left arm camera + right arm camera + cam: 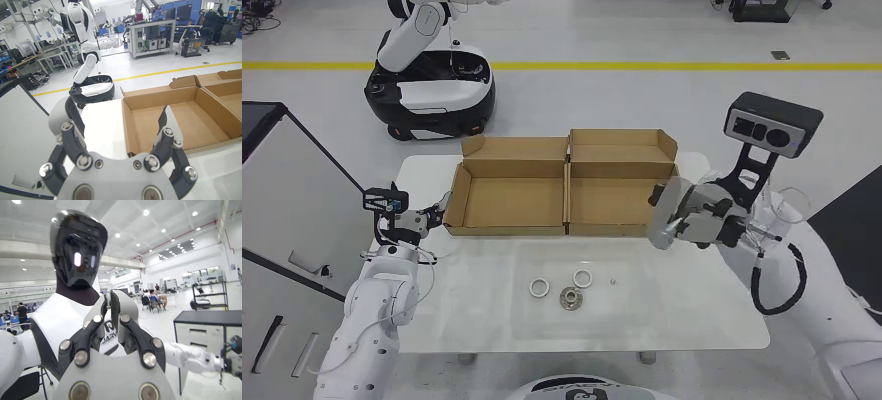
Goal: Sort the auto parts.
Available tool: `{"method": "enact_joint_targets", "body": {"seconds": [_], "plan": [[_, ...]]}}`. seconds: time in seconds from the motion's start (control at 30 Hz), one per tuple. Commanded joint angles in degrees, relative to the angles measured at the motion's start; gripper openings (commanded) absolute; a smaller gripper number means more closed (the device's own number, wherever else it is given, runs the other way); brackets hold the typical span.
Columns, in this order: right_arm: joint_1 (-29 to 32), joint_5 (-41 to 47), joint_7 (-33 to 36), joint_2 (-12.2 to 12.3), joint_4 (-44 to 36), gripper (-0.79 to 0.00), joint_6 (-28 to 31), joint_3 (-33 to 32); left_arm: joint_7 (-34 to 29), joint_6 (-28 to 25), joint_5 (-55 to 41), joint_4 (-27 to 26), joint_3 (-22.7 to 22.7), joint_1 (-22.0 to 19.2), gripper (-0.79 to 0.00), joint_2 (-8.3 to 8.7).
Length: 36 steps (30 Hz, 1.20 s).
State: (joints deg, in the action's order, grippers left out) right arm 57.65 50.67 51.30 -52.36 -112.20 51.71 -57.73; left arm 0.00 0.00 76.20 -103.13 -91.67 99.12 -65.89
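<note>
Two pincers flanked the table (pixel 692 320). At the left, the left gripper (pixel 117 103) hung wide open and empty just beside the left box (pixel 507 205). In the middle, white rings (pixel 539 288) (pixel 583 278), a metal flange (pixel 569 297) and a tiny part (pixel 614 281) lay in front of the boxes. At the right, the right gripper (pixel 110 295) pinched a threaded bolt (pixel 108 300) over the outer edge of the right box (pixel 617 205), with its fingers pointed back at the robot. A clean drop likely needed the wrist turned down over the box floor, lowered, then opened.
</note>
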Motion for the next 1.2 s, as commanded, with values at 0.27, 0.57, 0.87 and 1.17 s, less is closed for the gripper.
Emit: {"method": "enact_joint_targets", "body": {"seconds": [0.27, 0.57, 0.87, 1.17], "plan": [[1.2, -0.3, -1.5, -1.1, -1.5, -0.785, -0.8, -0.5, 0.0, 0.0, 0.0, 0.0, 0.0, 0.0, 0.0, 0.0], [1.8, 5.1, -2.1, -2.5, -3.1, -0.785, 1.8, 1.6, 0.0, 0.0, 0.0, 0.0, 0.0, 0.0, 0.0, 0.0], [1.8, 5.1, -2.1, -2.5, -3.1, -0.785, 1.8, 1.6, 0.0, 0.0, 0.0, 0.0, 0.0, 0.0, 0.0, 0.0], [1.8, 5.1, -2.1, -2.5, -3.1, -0.785, 1.8, 1.6, 0.0, 0.0, 0.0, 0.0, 0.0, 0.0, 0.0, 0.0]]}}
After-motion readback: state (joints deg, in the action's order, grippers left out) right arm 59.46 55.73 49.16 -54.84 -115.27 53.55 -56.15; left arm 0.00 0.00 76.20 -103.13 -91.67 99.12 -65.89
